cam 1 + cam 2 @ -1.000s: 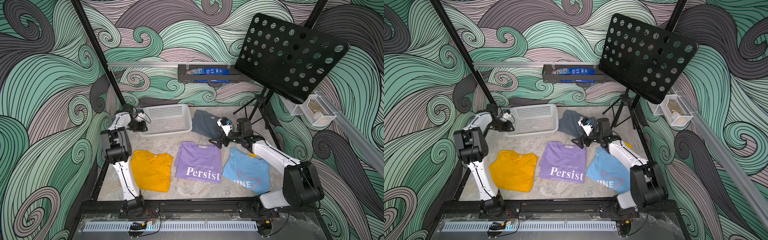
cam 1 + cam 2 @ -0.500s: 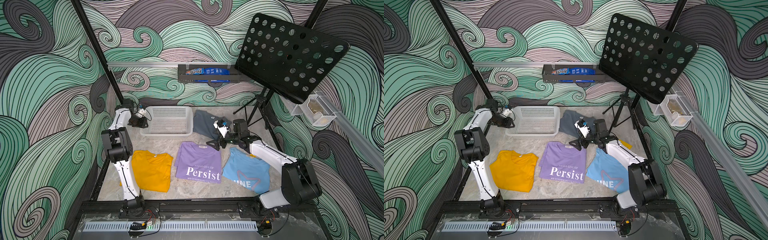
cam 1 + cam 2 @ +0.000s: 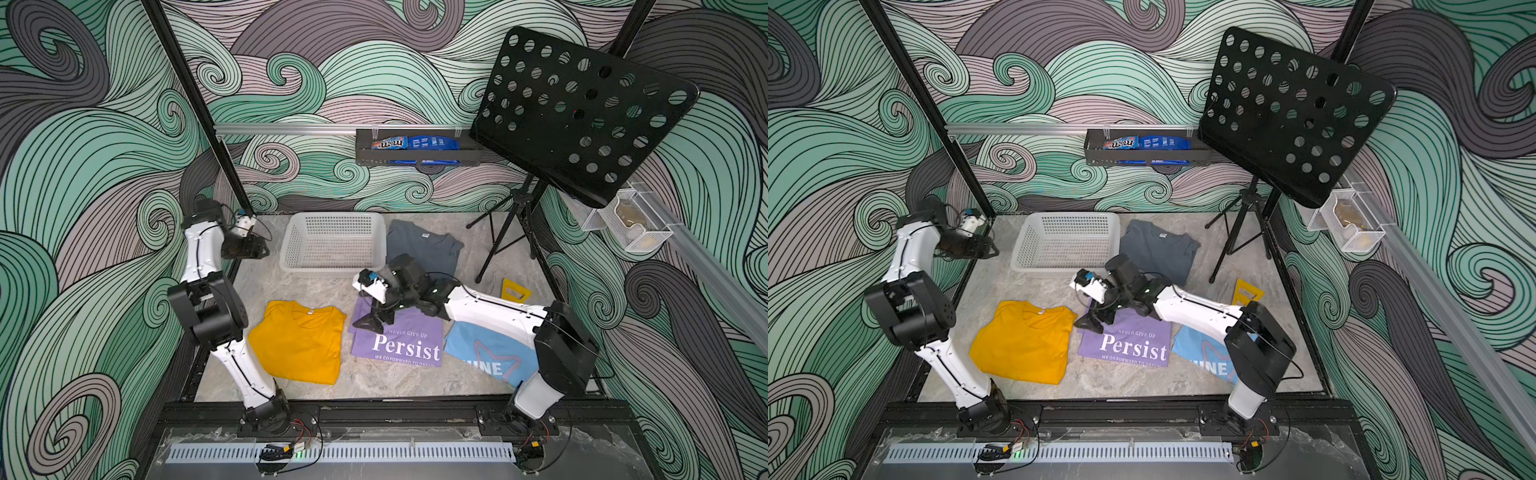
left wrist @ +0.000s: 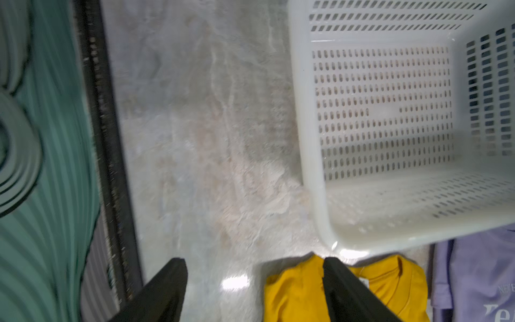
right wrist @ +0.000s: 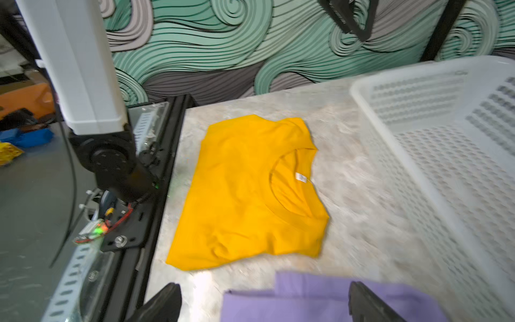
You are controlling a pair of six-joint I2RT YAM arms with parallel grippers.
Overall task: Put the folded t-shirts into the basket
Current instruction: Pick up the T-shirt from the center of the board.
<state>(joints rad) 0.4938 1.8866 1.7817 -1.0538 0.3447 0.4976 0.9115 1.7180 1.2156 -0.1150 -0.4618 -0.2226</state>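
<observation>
Moving the right end effector (image 3: 376, 318) fast, well above the left part of the lilac "Persist" tee (image 3: 399, 345), fingers spread wide, gripping nothing. In the right wrist view, straddling the tee's folded edge. Holding the left end effector (image 3: 253, 249) above the bare counter (image 3: 316, 286) just left of the basket (image 3: 291, 245), fingers also apart, also gripping nothing.

Finding all four tees lying on the counter, none in the basket:
- the mustard yellow tee (image 3: 299, 340) near left
- the lilac one just right of it
- the light blue tee (image 3: 486, 353) near right, partly under the right arm (image 3: 490, 311)
- the dark grey tee (image 3: 419, 245) far, close against the basket's right wall, without showing contact clearly

Seeing the basket empty, mouth up, at far centre.

Judging this as the start of the first pick, probably the yellow tee. Doing it well, by that reading:
- lowering to the counter with one finger outside the edge, sliding under every folded layer rather than pinching the top one alone
- closing firmly before lifting
- rising slowly, keeping the fold from spilling open
- clearing the basket's near rim before moving over it
- setting the tee down flat and square, given a basket seemingly only slightly larger than one folded tee

Taking care against snagging the lilac tee nearby or shoving the light plastic basket.
</observation>
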